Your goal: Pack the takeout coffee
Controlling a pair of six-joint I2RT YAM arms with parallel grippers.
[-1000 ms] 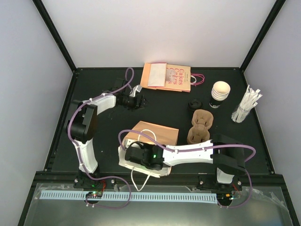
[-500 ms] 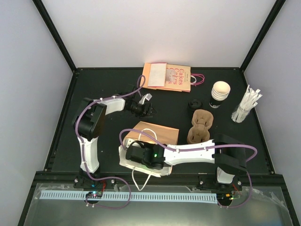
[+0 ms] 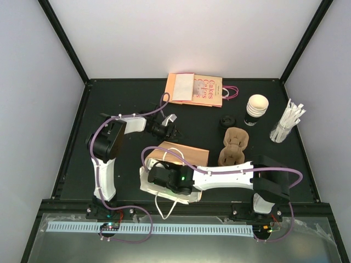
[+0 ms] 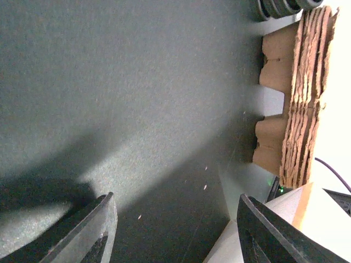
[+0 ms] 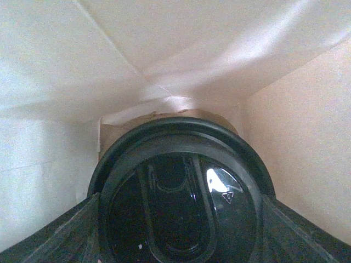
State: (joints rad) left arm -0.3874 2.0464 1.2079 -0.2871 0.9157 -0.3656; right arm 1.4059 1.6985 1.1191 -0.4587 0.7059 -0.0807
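Both my arms, the left arm (image 3: 103,175) and the right arm (image 3: 225,176), wear white shells over black joint housings. A purple cable (image 3: 145,156) trails along each (a green light (image 3: 175,178) glows near the right wrist). The left gripper (image 4: 175,200) has matte black fingers (image 4: 88,230).

Left pincer (image 4: 175,201) jaws apart, arm bent forward, right pincer (image 5: 180,203) clamping cup (image 5: 181,159), arm stretched leftward
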